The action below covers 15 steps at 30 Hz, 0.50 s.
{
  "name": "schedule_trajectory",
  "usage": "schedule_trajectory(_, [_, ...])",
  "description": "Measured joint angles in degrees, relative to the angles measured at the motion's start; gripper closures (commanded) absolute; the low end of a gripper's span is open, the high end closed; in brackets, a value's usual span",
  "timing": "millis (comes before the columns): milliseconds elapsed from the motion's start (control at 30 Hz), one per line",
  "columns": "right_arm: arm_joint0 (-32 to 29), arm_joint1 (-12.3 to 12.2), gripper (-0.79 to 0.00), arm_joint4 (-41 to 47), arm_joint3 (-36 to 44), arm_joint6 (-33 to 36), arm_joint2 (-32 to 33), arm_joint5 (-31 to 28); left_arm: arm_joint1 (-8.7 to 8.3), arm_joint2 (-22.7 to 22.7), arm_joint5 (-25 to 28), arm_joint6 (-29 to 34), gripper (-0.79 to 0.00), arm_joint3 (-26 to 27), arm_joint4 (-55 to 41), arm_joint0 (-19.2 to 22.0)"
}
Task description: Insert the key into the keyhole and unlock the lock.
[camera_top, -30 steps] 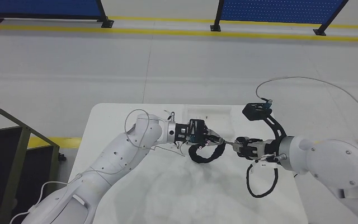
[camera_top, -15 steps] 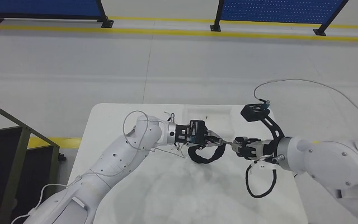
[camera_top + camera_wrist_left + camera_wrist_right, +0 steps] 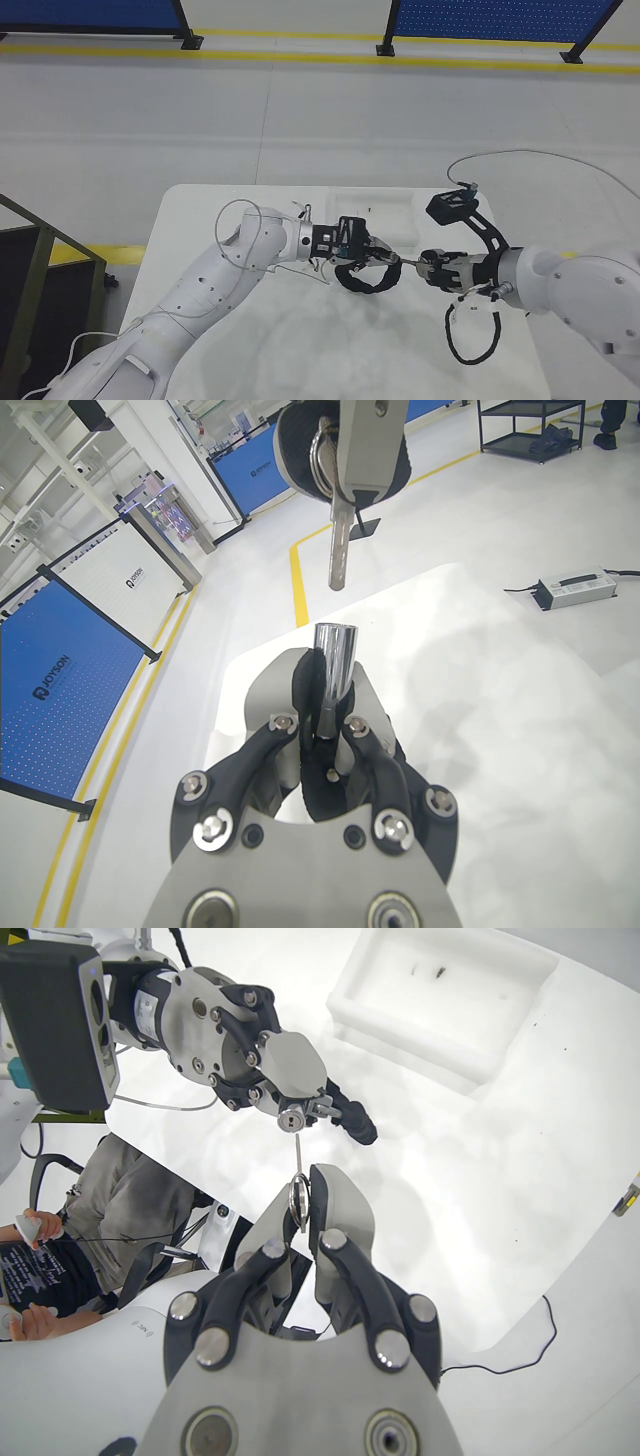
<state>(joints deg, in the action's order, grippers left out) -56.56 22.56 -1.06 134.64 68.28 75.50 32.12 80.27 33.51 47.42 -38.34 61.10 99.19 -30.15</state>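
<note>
My left gripper (image 3: pixel 378 257) is shut on the lock (image 3: pixel 334 655), a chrome cylinder with a black cable loop (image 3: pixel 362 278) hanging under it. The lock's round face with the keyhole (image 3: pixel 290 1120) points at my right gripper (image 3: pixel 432 268). That gripper (image 3: pixel 304 1195) is shut on the head of a silver key (image 3: pixel 298 1152), with the key ring (image 3: pixel 298 1202) between its pads. The key blade (image 3: pixel 339 550) lines up with the cylinder. Its tip stops just short of the keyhole, leaving a small gap. Both grippers are held above the middle of the white table (image 3: pixel 200 260).
A white foam tray (image 3: pixel 385 210) sits on the table behind the two grippers, also seen as the tray (image 3: pixel 440 1003) in the right wrist view. A black cable (image 3: pixel 470 335) dangles under the right wrist. The table's rounded edge lies close on the right.
Both grippers have drifted slightly toward the table's near side, staying nose to nose. The right wrist has turned a little. The key stays outside the keyhole.
</note>
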Motion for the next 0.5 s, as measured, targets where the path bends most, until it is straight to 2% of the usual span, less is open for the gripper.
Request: schedule_trajectory(500, [1.2,0.7,0.0,0.0,0.0,0.1,-1.9,1.1,0.87,-0.7,-0.9,-1.1,0.0,-0.5,0.5,0.4])
